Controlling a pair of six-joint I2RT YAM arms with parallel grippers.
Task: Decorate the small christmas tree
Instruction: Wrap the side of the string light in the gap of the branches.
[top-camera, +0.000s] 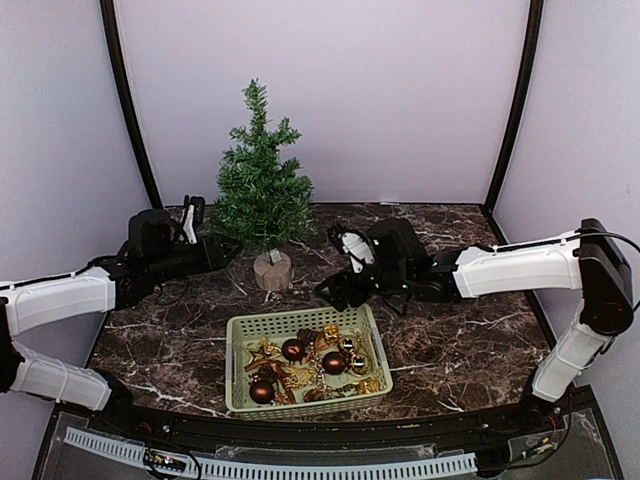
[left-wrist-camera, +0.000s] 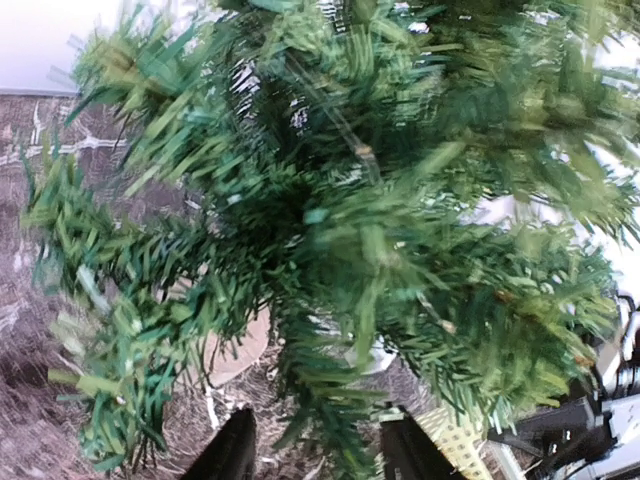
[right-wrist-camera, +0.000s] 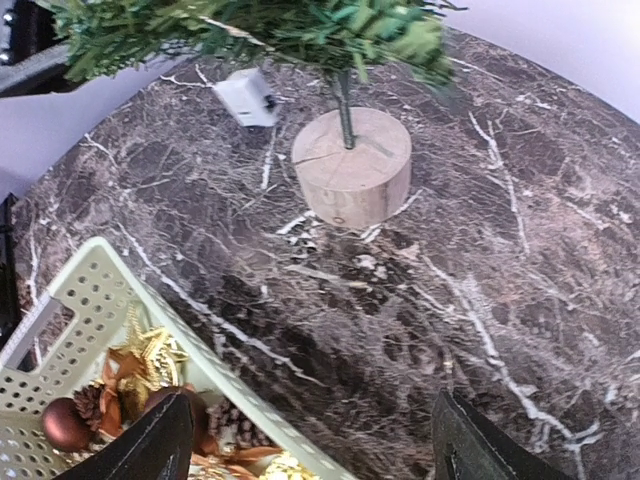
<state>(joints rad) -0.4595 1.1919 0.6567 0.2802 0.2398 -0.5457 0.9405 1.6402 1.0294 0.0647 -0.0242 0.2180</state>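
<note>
The small christmas tree (top-camera: 262, 190) stands at the back middle on its round wooden stump (top-camera: 272, 270), bare of ornaments. My left gripper (top-camera: 230, 250) reaches into its lower left branches. In the left wrist view the dark fingers (left-wrist-camera: 235, 450) stand apart, loose needles of the tree (left-wrist-camera: 350, 200) hang between them, and nothing is gripped. My right gripper (top-camera: 328, 292) hovers right of the stump, over the far rim of the basket (top-camera: 300, 317). It is wide open and empty (right-wrist-camera: 315, 450), with the stump (right-wrist-camera: 350, 165) ahead of it.
The pale green basket (right-wrist-camera: 100, 270) in front of the tree holds brown balls (top-camera: 334, 362), a gold star (right-wrist-camera: 150, 350), pine cones and other gold trinkets. A small white tag hangs from the tree's lower branches near the stump. Curved walls enclose the back and sides.
</note>
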